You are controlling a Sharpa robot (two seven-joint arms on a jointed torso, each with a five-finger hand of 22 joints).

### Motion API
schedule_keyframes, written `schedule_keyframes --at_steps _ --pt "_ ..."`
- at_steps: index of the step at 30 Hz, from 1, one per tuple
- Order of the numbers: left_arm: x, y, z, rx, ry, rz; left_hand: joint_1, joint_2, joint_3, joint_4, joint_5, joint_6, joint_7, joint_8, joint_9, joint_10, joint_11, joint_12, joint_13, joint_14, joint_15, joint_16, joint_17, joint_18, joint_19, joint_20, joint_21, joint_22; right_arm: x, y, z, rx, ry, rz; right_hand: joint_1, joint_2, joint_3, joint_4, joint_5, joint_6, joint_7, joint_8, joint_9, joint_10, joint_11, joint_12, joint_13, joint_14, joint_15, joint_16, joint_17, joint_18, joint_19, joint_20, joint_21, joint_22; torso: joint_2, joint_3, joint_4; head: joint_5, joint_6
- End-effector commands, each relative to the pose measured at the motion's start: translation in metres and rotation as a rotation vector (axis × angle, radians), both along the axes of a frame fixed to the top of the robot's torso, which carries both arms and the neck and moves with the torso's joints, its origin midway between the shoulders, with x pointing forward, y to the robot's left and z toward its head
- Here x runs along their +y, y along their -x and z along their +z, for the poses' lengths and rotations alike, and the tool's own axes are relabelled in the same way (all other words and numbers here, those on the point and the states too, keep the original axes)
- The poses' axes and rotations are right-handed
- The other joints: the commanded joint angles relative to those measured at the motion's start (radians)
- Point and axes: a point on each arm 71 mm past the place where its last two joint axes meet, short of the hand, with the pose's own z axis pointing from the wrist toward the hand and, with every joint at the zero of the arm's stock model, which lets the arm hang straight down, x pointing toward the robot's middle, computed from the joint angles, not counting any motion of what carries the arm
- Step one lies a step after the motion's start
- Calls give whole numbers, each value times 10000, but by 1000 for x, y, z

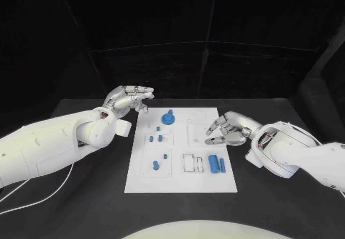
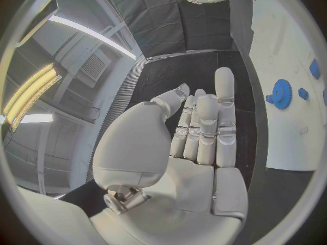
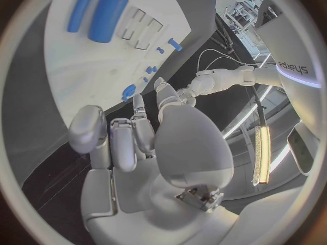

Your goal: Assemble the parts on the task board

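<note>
Left hand (image 1: 129,101) empty, fingers apart | right hand (image 1: 229,128) empty over task board (image 1: 208,179)

The white rectangular task board (image 1: 181,184) lies in the middle of the black table (image 1: 86,199); the blue gear-shaped part (image 1: 168,118) stands on the board's far left area; small blue peg parts (image 1: 155,138) sit just nearer, left of centre; two more small blue pieces (image 1: 156,164) lie in the near-left square recess; the large blue cylinder part (image 1: 213,164) lies on the board's near right, with a thin blue rod part (image 1: 222,165) just beside it on the right; the robot's left hand (image 1: 129,99) is above the table beside the board's far left corner; the right hand (image 1: 229,128) is over the board's right edge, behind the cylinder.
</note>
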Motion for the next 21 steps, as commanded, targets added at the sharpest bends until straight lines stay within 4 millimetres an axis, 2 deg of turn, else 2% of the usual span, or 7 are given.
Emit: schedule_keyframes --at_steps 1,4,5,10,15,18,21 --pt "-1 1 0 23 53 -131 -59 77 -40 -5 20 -31 33 47 -7 -69 21 43 13 -87 14 -52 -30 126 -66 -25 -55 -11 -12 2 -7 397 973 -695 15 182 -193 72 183 36 -89 345 80 389 -18 512 931 666 -62 272 554 -199 233 -33 385 655 -18 5 -107 -103 25" --pt "-1 1 0 40 44 -138 -59 77 -41 -5 20 -31 32 48 -7 -69 21 43 13 -89 14 -53 -33 126 -67 -24 -56 -11 -21 6 -12 408 1586 -1073 -98 276 -440 239 197 103 -154 692 177 864 -83 1010 1911 768 -108 578 1227 -307 432 -61 750 1282 -22 5 -137 -143 6" --pt "-1 2 0 45 42 -143 -59 77 -41 -5 20 -31 32 48 -7 -69 21 43 13 -89 14 -53 -33 126 -67 -24 -56 -11 -23 7 -14 450 1744 -1192 -167 289 -519 305 219 98 -164 769 201 955 -96 1102 2100 790 -119 642 1373 -334 478 -66 833 1428 -27 -3 -127 -177 -11" --pt "-1 2 -1 58 32 -150 -59 77 -41 -5 20 -31 32 48 -7 -69 21 43 13 -89 14 -53 -33 126 -67 -24 -56 -11 -26 14 -22 765 2418 -1513 -509 288 -921 655 177 -191 -160 994 259 1051 -90 1209 2342 834 -109 792 1712 -405 602 -77 1081 1854 -26 -10 -113 -234 -64" --pt "-1 2 -1 65 28 -156 -59 77 -41 -5 20 -31 32 48 -7 -69 21 43 13 -89 14 -53 -33 126 -67 -24 -56 -11 -23 20 -30 879 2852 -1604 -933 20 -1363 1197 234 -391 -163 1276 340 1080 -84 1236 2441 869 -97 896 1964 -460 691 -60 1275 2200 -4 -18 -101 -239 -211" --pt "-1 2 -1 67 25 -156 -59 77 -41 -5 20 -31 32 48 -7 -69 21 43 13 -89 14 -53 -33 126 -67 -24 -56 -11 -19 22 -32 840 3007 -1555 -907 -51 -1408 1295 227 -432 -167 1369 372 1084 -87 1238 2458 871 -99 907 1991 -467 699 -59 1303 2245 -17 -22 -114 -235 -224" --pt "-1 2 -2 71 22 -157 -59 77 -41 -5 20 -31 32 48 -7 -69 21 43 13 -89 14 -53 -33 126 -67 -24 -56 -11 -17 24 -34 770 3122 -1486 -900 -255 -1480 1538 136 -514 -170 1520 424 1095 -88 1242 2494 869 -98 911 2003 -470 694 -56 1325 2276 -21 -23 -111 -236 -231"
